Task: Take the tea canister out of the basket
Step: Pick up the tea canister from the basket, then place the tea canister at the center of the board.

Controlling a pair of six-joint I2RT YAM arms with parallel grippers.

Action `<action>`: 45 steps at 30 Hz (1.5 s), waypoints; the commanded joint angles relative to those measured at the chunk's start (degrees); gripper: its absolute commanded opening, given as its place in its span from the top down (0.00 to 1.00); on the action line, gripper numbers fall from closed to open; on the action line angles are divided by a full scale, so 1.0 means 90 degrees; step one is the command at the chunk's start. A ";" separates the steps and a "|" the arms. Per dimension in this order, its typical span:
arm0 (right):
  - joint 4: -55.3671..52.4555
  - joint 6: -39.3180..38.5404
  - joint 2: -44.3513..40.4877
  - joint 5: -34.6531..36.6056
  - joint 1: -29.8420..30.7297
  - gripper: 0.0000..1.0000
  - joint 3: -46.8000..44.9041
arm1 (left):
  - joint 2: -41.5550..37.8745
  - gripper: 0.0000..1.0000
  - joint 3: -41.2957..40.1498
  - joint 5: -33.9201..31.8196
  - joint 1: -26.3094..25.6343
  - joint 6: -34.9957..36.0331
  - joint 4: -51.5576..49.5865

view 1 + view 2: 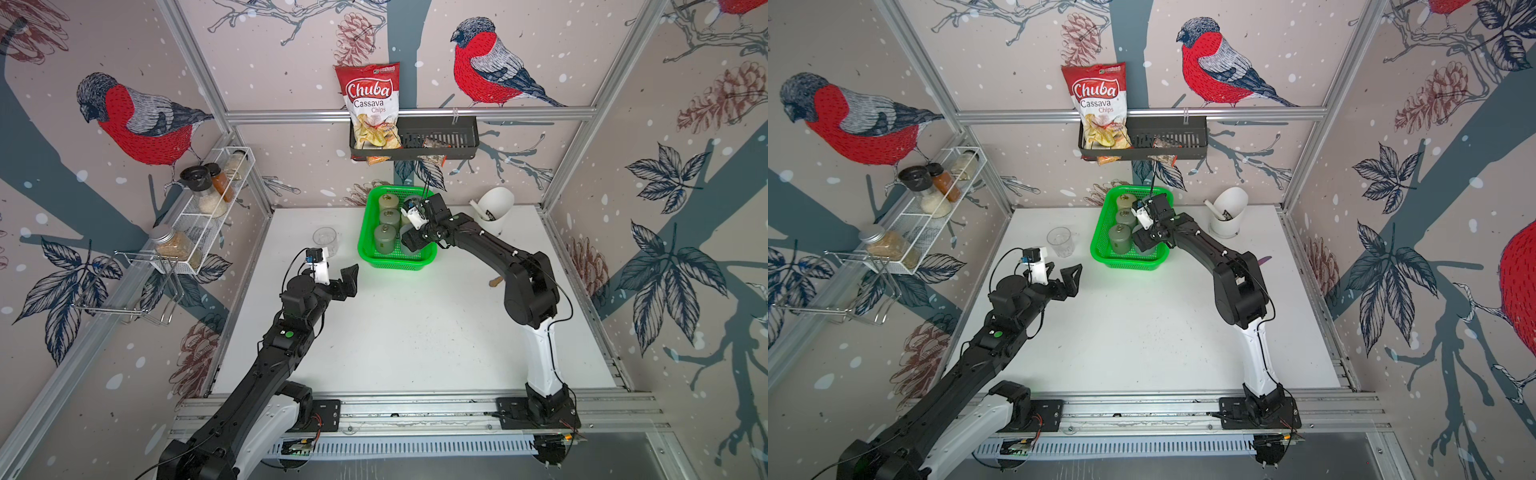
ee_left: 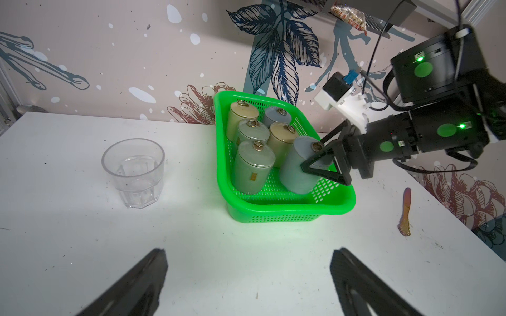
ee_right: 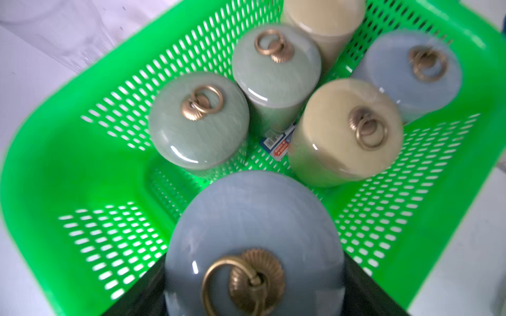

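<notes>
Glass [image 2: 133, 172]: clear, upright on the white table [image 2: 246, 240], left of the basket [image 2: 287, 209].
Left gripper [image 2: 247, 254]: above the table, fingers spread wide, holding nothing.
Basket: green, by the back wall, five other canisters [image 2: 253, 164] upright inside.
Tea canister [image 2: 297, 169]: blue-grey, brass ring on top, tilted, in the basket's near right corner.
Right gripper [image 2: 313, 154]: fingers clasping that canister's lid on both sides.

Black arms [image 1: 270, 365], white links, triangular fingers [image 2: 142, 279] (green dot stickers [image 2: 446, 130]).
</notes>
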 commanded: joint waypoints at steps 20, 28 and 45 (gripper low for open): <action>0.1281 0.0119 -0.1312 0.0094 0.2350 0.54 -0.1237 | -0.0671 0.02 0.0832 -0.1644 -0.0003 -0.0740 -0.1695; 0.1311 0.0505 -0.0347 0.0148 0.2632 0.54 -0.0916 | -0.0597 0.03 0.0751 -0.1525 0.0274 -0.0928 -0.1901; 0.1123 0.0754 0.0341 0.0564 0.2551 0.49 -0.0727 | -0.0473 0.03 0.0662 -0.1231 0.0566 -0.0928 -0.1815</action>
